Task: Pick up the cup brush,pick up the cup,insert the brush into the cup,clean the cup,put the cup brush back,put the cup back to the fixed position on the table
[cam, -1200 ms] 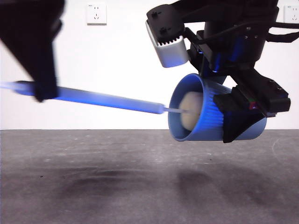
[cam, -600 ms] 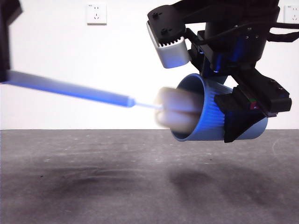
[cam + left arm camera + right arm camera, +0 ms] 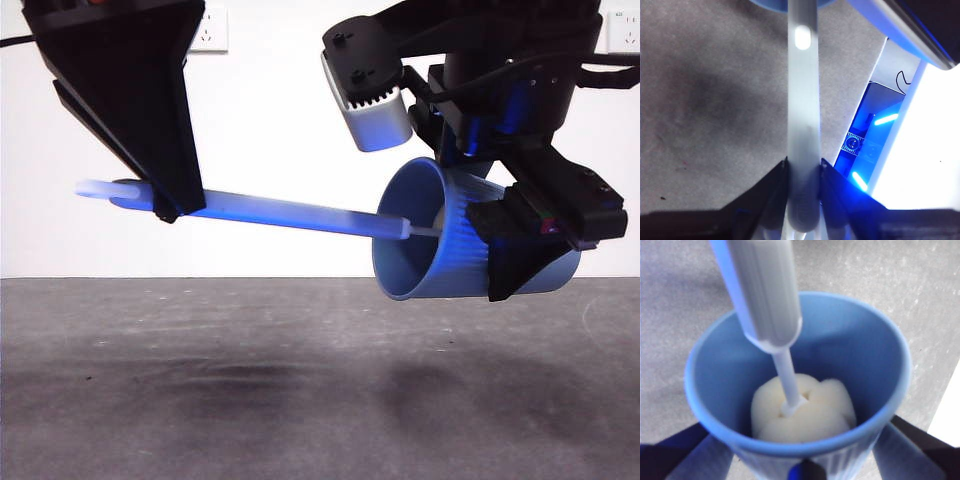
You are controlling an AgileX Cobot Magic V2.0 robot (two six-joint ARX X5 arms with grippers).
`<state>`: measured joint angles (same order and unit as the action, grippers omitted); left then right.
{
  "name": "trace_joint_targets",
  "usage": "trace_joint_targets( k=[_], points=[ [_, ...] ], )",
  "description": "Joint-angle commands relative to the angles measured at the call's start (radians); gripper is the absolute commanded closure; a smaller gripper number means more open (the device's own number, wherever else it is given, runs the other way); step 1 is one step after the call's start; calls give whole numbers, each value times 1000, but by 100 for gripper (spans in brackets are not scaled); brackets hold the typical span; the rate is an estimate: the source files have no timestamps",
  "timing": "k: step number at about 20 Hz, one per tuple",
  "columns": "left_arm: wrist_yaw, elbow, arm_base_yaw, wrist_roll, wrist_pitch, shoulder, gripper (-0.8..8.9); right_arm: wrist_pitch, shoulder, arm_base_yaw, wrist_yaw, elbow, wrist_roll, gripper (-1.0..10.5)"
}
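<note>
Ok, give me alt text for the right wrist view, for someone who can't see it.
The cup brush sits with its cream sponge head deep inside the cup, its grey handle running out past the blue rim. The right gripper clamps the cup from both sides, above the table.

A plain white wall (image 3: 280,120) stands behind the scene. On it, a white plastic electrical socket (image 3: 212,33) sits high up, with another white socket (image 3: 623,30) at the far edge.
</note>
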<state>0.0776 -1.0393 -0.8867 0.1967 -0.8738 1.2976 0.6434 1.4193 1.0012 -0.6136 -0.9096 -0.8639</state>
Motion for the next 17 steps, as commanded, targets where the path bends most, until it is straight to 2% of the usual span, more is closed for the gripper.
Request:
trace_joint_targets(
  k=[1,7,11,14,17],
  points=[
    [-23,2,-3,-14,-7,-28,822,-6,6,8,12,-1,18,963],
    [-129,2,1,-22,-264,-180,822,-5,6,7,12,-1,37,963],
    [-134,2,8,-41,-409,-272,822,-5,5,7,4,-1,78,963],
    [-154,2,29,-78,-433,-342,822,-6,0,7,-3,-2,156,963],
    [-171,3,82,-154,-418,-396,822,-10,-18,-10,-50,-2,341,963]
  ],
)
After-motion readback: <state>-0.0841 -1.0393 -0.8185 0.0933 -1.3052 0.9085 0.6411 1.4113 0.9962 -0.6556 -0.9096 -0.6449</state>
